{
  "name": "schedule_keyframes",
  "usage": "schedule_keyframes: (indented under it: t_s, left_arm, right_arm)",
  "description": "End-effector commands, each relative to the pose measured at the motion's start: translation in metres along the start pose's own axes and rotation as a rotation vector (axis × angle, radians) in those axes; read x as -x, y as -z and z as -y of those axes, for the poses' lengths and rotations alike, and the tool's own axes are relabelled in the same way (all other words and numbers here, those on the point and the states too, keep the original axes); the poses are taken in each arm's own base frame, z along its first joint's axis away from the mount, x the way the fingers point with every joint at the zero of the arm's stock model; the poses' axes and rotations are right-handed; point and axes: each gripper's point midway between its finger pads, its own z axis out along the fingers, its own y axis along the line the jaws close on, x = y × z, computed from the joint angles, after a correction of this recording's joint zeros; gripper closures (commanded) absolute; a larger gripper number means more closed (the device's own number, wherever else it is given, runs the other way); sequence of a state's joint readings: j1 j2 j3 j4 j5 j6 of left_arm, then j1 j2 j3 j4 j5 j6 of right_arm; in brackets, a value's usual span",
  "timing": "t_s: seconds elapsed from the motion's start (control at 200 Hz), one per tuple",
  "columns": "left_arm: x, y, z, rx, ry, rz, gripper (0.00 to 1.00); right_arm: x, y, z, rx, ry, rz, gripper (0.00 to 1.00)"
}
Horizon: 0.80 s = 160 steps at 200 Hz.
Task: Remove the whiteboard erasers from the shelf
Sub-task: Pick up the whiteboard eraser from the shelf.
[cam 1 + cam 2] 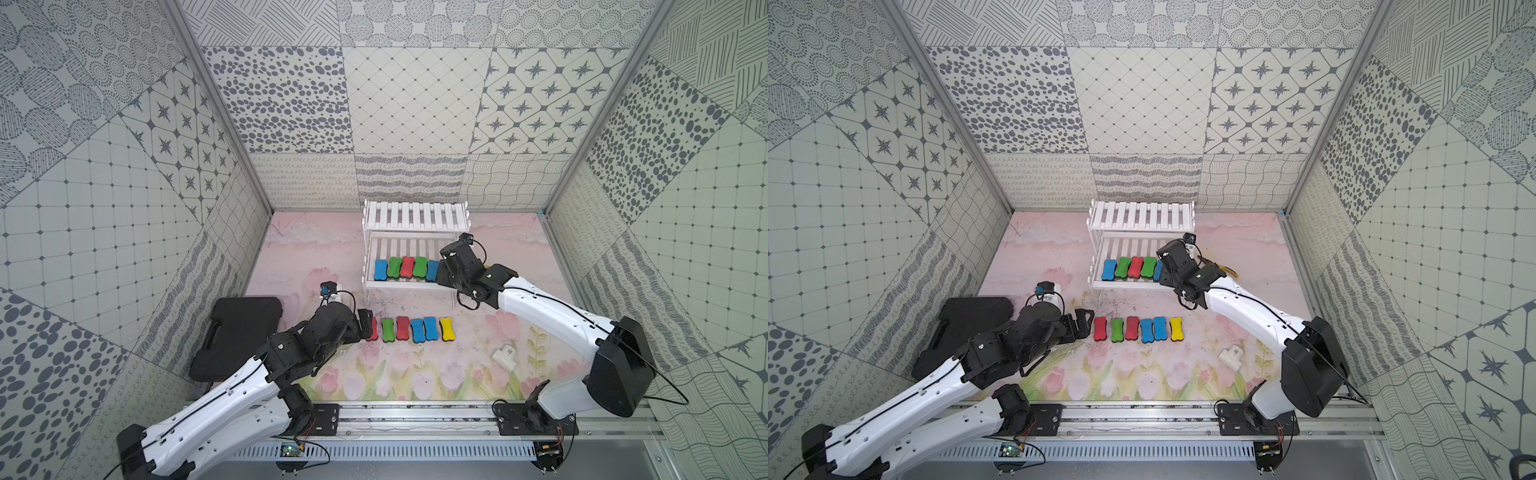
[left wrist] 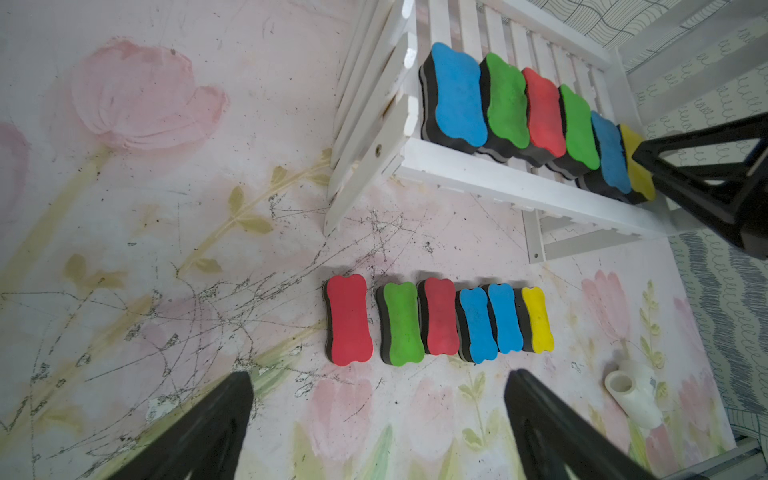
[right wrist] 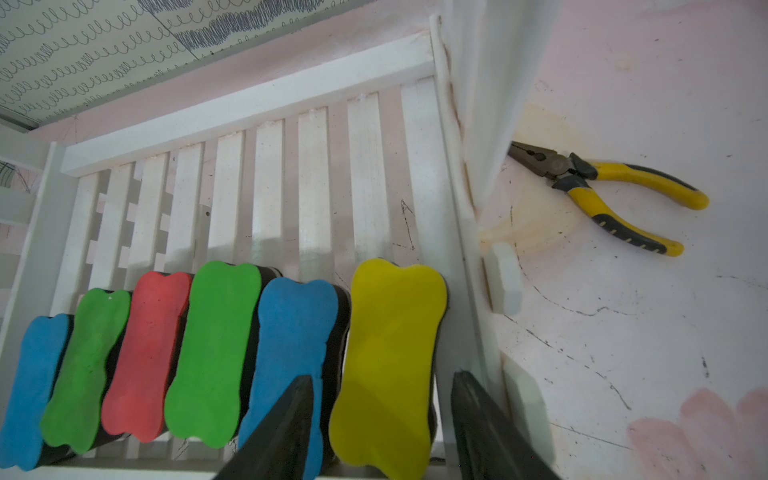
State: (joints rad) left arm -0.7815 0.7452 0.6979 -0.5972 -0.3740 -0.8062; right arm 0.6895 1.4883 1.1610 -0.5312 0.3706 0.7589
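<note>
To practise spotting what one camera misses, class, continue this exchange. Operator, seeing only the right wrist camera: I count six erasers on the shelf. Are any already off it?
Observer: Yes, six more erasers lie in a row on the table in front of the shelf.
Operator: Where is the left claw?
Observer: The left claw stands open beside the red eraser at that row's end, holding nothing.
Operator: Anything else out there?
Observer: A black case lies beside the left arm.
</note>
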Motion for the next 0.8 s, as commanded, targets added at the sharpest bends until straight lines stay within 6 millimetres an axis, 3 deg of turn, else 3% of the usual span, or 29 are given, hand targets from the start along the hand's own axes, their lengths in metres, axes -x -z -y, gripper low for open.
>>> schedule_keyframes:
  t_s: [0.0,0.425,0.55,0.795]
  left_arm:
    - [0.002,0.001,-0.009,0.042,-0.033,0.009,0.0]
    - [-0.001,-0.001,-0.014,0.057,-0.027,0.007,0.01]
    - [-0.001,-0.001,-0.014,0.058,-0.024,0.008,0.0]
    - [-0.001,-0.001,-0.014,0.054,-0.022,0.002,0.01]
  right_arm:
    - [0.008,-0.006,0.004,-0.03,-0.033,0.023,0.42]
    - [0.001,-0.018,0.003,-0.037,-0.046,-0.002,0.48]
    - [0.0,-0.021,0.004,-0.042,-0.044,-0.005,0.54]
    - [0.015,-0.002,0.0,0.002,-0.019,0.044,0.65]
